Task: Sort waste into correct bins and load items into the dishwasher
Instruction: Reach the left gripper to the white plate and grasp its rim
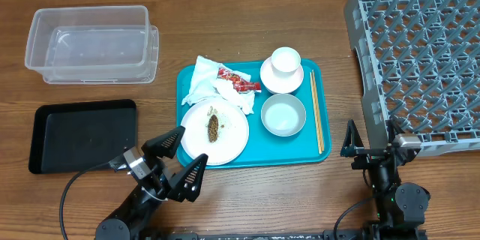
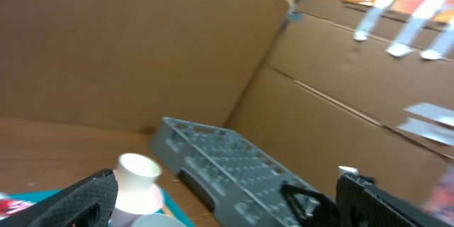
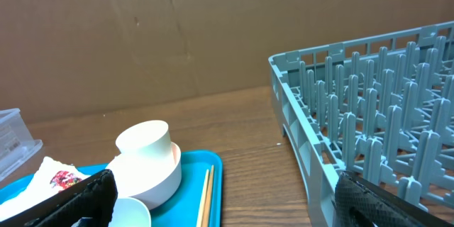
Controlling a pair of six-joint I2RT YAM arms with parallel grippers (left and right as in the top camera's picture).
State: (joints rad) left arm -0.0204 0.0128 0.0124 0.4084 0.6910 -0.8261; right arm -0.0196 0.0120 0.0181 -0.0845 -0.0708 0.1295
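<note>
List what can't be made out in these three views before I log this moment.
- Overhead: loose bits on the plate are too small to identify.
- Overhead: the cup hides the middle of the saucer.
- Overhead: the right edge cuts off the dish rack.
- Left wrist: the whole picture is blurred.
- Right wrist: the bottom edge cuts off the bowl and most of the tray.

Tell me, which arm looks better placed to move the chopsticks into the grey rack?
Probably right: the right hand, open, sits just past the tray edge where the chopsticks lie, with the rack beside it. The left hand is across the tray, by the plate.
</note>
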